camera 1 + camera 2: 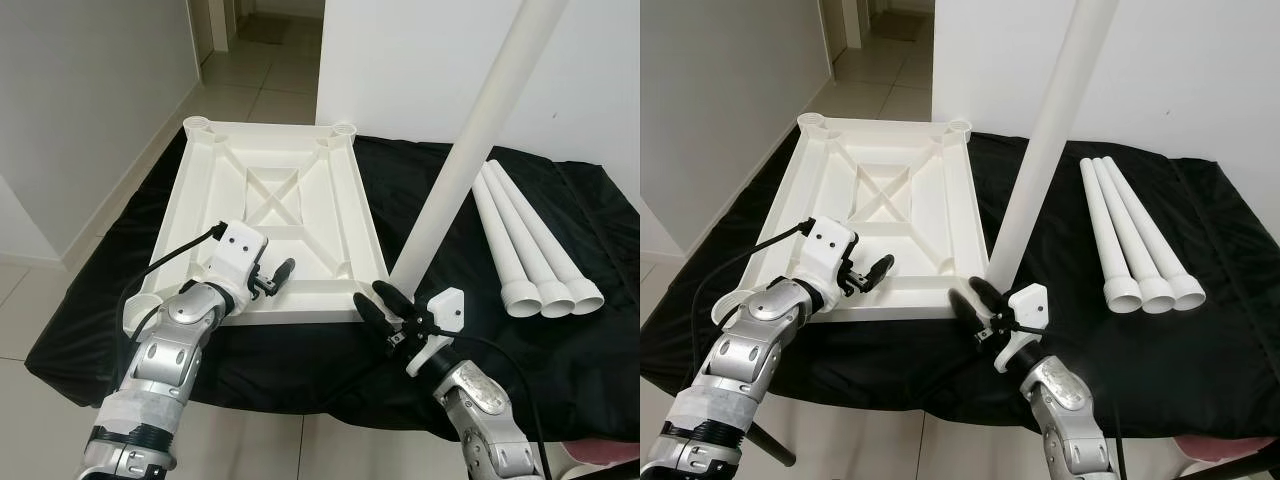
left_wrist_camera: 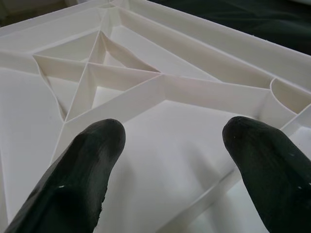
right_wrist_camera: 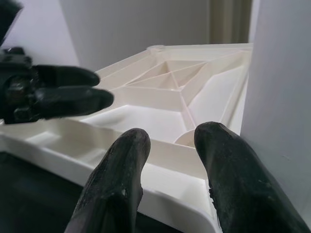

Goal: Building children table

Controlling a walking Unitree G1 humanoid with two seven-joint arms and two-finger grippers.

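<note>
The white table top (image 1: pixel 270 200) lies upside down on a black cloth, ribs facing up. One white leg (image 1: pixel 470 150) stands upright in its near right corner socket. Three more legs (image 1: pixel 530 250) lie side by side on the cloth to the right. My left gripper (image 1: pixel 280 275) hovers open over the near rim of the table top, with nothing between its fingers (image 2: pixel 92 165). My right gripper (image 1: pixel 385 308) is open just in front of the near right corner, beside the foot of the upright leg (image 3: pixel 282 97) and holding nothing.
The black cloth (image 1: pixel 600 370) covers a low table whose front edge is close to me. A white wall corner (image 1: pixel 400 60) stands right behind the table top. Tiled floor (image 1: pixel 250 70) runs off to the back left.
</note>
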